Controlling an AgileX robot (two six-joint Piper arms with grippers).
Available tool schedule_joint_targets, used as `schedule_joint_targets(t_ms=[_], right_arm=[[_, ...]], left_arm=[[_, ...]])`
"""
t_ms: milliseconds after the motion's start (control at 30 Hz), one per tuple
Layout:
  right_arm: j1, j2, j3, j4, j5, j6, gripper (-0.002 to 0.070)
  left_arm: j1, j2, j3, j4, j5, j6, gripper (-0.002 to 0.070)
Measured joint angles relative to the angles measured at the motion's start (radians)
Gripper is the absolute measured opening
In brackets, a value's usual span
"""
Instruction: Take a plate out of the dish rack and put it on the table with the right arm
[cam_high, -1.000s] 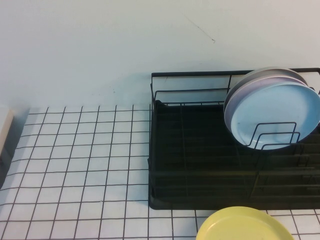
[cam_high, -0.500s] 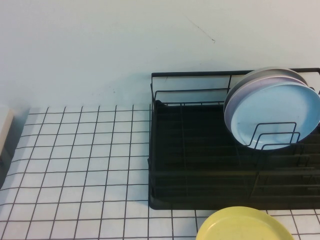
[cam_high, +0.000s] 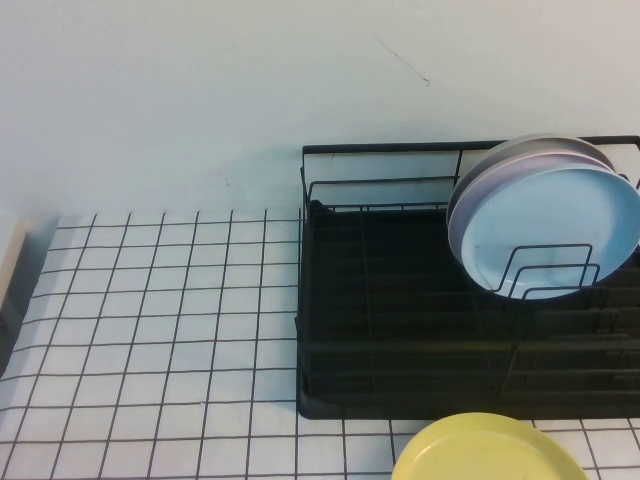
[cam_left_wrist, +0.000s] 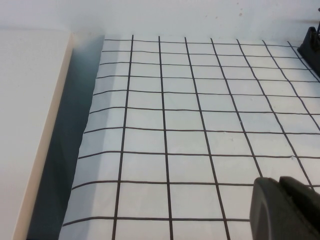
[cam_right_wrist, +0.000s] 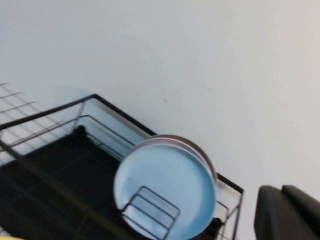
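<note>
Plate (cam_high: 487, 450) lies on table (cam_high: 150, 320) before dish rack (cam_high: 400, 330); tools' states cannot tell.

We find the pale-yellow plate (cam_high: 488, 449) cut off by the high view's bottom edge. The dish rack (cam_high: 400, 330) runs past the right edge. Only dark corners of the left gripper (cam_left_wrist: 285, 210) and right gripper (cam_right_wrist: 287, 212) show.

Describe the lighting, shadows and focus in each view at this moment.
High view: even soft light, sharp grid on the table, faint shadow on the wall left of the dish rack. Left wrist view: crisp tiles, the left gripper a dark blur at the corner. Right wrist view: slightly soft, light-blue plate without glare, right gripper blurred.
</note>
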Motion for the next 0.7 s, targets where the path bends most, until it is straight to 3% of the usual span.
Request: schedule_joint_targets(t_ms=[167,333,500,700], right_arm=[[-0.017,-0.011,0.234,-0.117,-0.318,0.048,-0.0001],[-0.035,-0.017,0.456,-0.348,-0.48,0.322,-0.0001],[-0.036,-0.071,0.649,-0.472,-0.541,0.516,-0.0001],[-0.036,-0.134,0.746,-0.496,-0.482,0.548,-0.0001]], left_arm=[[0.0,0.0,0.0,0.0,0.0,0.0,-0.0003],[0.0,0.0,0.0,0.0,0.0,0.0,-0.0003],[0.0,0.0,0.0,0.0,0.0,0.0,-0.0003],[0.0,0.0,0.0,-0.002,0.0,0.0,-0.0003]])
